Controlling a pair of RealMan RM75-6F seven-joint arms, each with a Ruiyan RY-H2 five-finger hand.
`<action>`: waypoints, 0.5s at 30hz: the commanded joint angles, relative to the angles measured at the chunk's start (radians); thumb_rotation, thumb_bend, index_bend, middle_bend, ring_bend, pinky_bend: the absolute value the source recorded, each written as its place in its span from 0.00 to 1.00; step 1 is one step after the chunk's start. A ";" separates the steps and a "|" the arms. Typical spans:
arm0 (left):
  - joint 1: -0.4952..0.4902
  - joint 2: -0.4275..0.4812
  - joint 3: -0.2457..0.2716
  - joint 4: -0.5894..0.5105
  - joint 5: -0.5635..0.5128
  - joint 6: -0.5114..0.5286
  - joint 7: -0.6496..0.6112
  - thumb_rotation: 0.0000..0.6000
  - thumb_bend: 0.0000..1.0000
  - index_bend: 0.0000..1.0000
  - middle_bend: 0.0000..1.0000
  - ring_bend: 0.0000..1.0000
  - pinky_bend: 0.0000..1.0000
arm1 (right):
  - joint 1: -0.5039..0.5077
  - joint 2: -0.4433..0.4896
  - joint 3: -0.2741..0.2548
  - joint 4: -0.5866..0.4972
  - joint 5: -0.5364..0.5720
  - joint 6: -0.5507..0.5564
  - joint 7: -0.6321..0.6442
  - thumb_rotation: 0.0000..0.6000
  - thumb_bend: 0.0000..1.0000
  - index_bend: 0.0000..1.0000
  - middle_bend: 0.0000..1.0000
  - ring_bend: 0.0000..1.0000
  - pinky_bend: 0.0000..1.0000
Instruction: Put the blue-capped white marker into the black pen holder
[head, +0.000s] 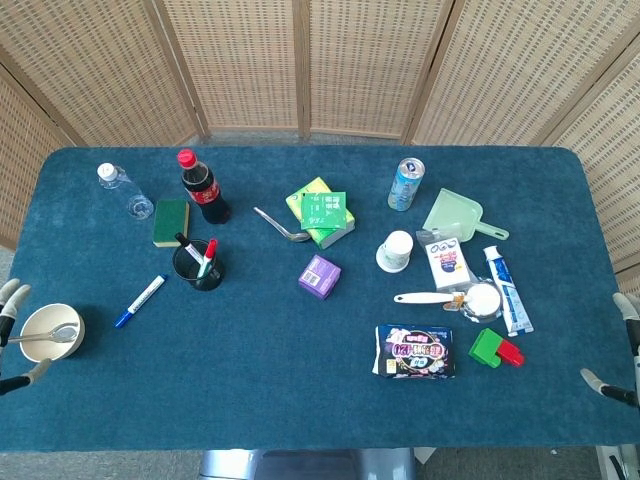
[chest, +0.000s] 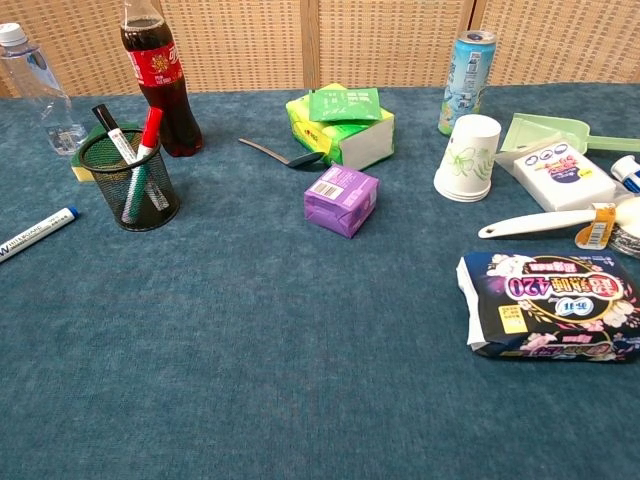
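Note:
The blue-capped white marker lies flat on the blue cloth, left of the black mesh pen holder; in the chest view the marker pokes in from the left edge beside the holder. The holder stands upright with two markers in it. My left hand shows only as spread fingers at the left edge, beside a white bowl, holding nothing. My right hand is at the right edge, fingers apart, nothing in it. Neither hand appears in the chest view.
A white bowl with a spoon sits by the left hand. Behind the holder stand a cola bottle, a water bottle and a green sponge. A purple box, green packs, cup, can and pack of sanitary pads fill the right.

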 joint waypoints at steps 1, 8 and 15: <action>-0.034 -0.011 -0.024 0.018 -0.044 -0.055 -0.033 1.00 0.22 0.23 0.00 0.00 0.00 | 0.001 0.002 -0.001 0.001 0.002 -0.004 0.006 1.00 0.00 0.06 0.00 0.00 0.00; -0.111 -0.023 -0.073 0.013 -0.191 -0.203 -0.008 1.00 0.36 0.37 0.00 0.00 0.00 | 0.006 0.000 -0.002 0.004 0.001 -0.013 0.012 1.00 0.00 0.06 0.00 0.00 0.00; -0.187 -0.060 -0.126 0.033 -0.374 -0.334 0.021 1.00 0.36 0.37 0.00 0.00 0.00 | 0.016 -0.004 -0.004 0.010 0.011 -0.037 0.018 1.00 0.00 0.06 0.00 0.00 0.00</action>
